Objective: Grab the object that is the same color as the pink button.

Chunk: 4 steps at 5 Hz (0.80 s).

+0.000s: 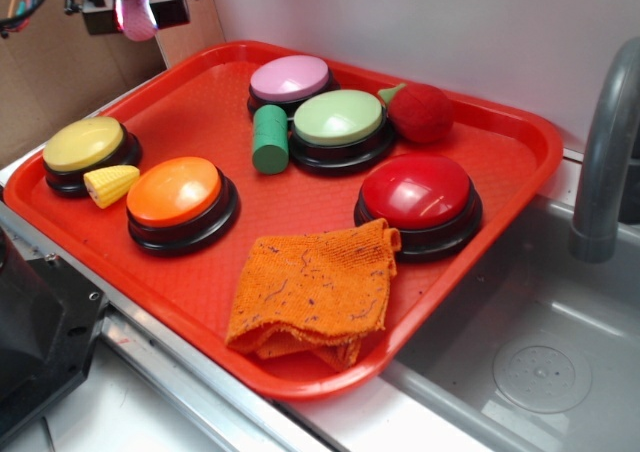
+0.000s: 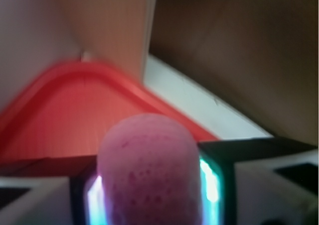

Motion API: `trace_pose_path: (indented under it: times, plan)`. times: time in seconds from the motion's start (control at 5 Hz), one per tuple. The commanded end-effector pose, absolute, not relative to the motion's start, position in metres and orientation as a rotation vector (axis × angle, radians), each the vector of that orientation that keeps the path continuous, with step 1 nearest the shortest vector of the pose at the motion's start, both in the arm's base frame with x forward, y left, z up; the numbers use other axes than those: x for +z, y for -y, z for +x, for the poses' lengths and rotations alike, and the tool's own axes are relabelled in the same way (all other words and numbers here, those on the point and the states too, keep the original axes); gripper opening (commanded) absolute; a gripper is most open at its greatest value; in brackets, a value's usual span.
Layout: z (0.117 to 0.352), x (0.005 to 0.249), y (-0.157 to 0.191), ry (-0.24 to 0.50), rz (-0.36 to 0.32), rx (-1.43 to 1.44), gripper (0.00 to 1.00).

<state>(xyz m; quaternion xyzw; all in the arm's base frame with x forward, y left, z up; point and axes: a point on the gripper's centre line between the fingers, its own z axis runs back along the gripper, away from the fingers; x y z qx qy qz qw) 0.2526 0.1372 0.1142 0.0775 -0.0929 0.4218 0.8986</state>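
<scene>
Pink ball (image 2: 149, 170) sits clamped in the hand (image 1: 137, 14), held up in the air above the far left corner of the red tray (image 1: 200, 92), clear of everything on it. In the wrist view the ball fills the gap between the two fingers (image 2: 212, 180), its speckled, dimpled skin bulging a little above them. It looks light and slightly soft, so a grip across its middle seems right; its roundness could let it squirt out if squeezed off-centre.

Below, nearest that corner, stands the pink button (image 1: 290, 79) at the far edge of the tray, the same pale shade as the ball. Just beside it are a green cylinder (image 1: 270, 139) and a green button (image 1: 339, 122), with a dark red plush fruit (image 1: 420, 112) beyond. A yellow button (image 1: 85, 147) and a corn piece (image 1: 111, 184) lie at the left edge, an orange button (image 1: 176, 197) next to them, a red button (image 1: 418, 194) toward the right, and an orange cloth (image 1: 312, 292) by the near edge.
</scene>
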Motion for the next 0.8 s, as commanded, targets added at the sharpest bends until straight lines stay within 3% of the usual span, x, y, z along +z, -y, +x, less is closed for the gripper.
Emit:
trace_pose_path:
  times: [0.0,0.2,0.6]
  plan:
    - [0.219,0.189,-0.096,0.172,-0.109,0.404,0.0]
    - [0.207,0.19,-0.072,0.086,-0.156,0.249,0.0]
    - [0.203,0.183,-0.056,0.079,-0.037,0.219,0.0]
